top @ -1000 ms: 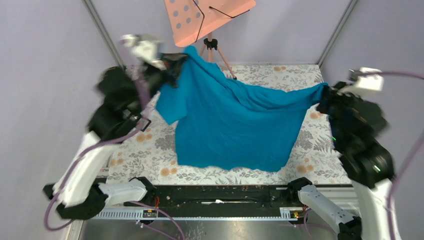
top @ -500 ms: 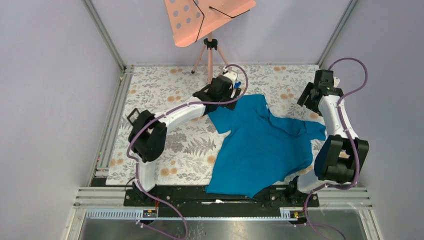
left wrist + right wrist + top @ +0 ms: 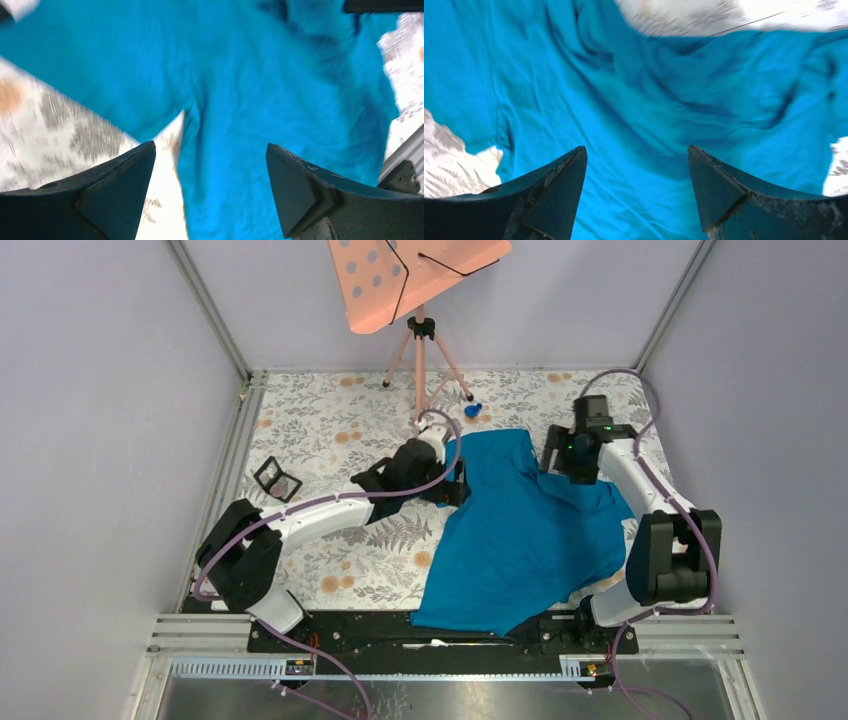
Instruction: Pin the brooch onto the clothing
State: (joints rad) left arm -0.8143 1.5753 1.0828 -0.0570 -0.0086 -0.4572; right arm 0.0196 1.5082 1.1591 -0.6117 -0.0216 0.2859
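Hovering over the rumpled T-shirt, left fingers and right fingers gape.

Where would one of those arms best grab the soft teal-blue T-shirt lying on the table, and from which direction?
Probably a raised crease near the far edge, from straight above. The teal-blue T-shirt lies spread on the flowered tablecloth, so its smooth stretches offer nothing to pinch; the creases do. The right gripper hangs open above some.

Floral table cover. Pink dotted board on tripod at back. Blue lump by tripod. Black square frame left.
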